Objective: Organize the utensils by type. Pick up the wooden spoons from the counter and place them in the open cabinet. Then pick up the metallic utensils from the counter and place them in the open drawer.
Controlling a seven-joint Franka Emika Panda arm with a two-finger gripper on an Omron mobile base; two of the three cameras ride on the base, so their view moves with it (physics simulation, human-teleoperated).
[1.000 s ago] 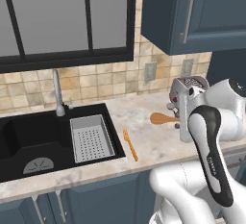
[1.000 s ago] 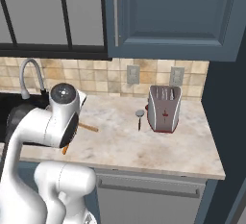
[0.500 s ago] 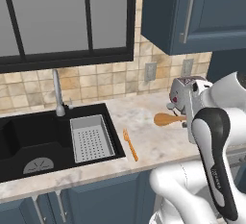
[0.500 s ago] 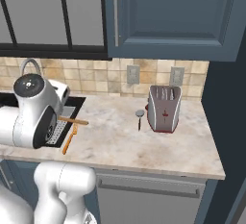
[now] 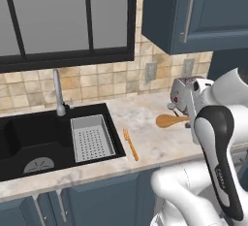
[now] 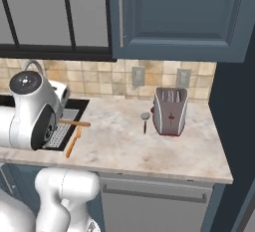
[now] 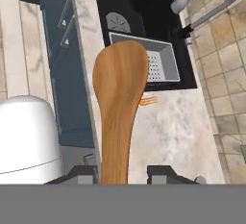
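Item: wooden spoon (image 7: 117,107), gripped by its handle in our gripper (image 7: 124,174), carried above the counter (image 5: 150,123), bowl leading, ready for the cabinet (image 6: 174,12). Orange fork (image 5: 130,144) lies beside the sink (image 5: 29,133), awaiting the cabinet.

Bare counter (image 6: 164,151) at six o'clock of the toaster (image 6: 171,110), wide and free. Toaster itself upright near the backsplash, blocking low passes there; small round-headed utensil (image 6: 145,119) just at its nine o'clock. Orange fork (image 5: 130,143) at three o'clock of the sink (image 5: 34,137), beside its grey strainer basket (image 5: 90,137). Faucet (image 5: 58,93) upright at twelve of the sink. Upper cabinet (image 6: 174,14) overhead, capping upward room.
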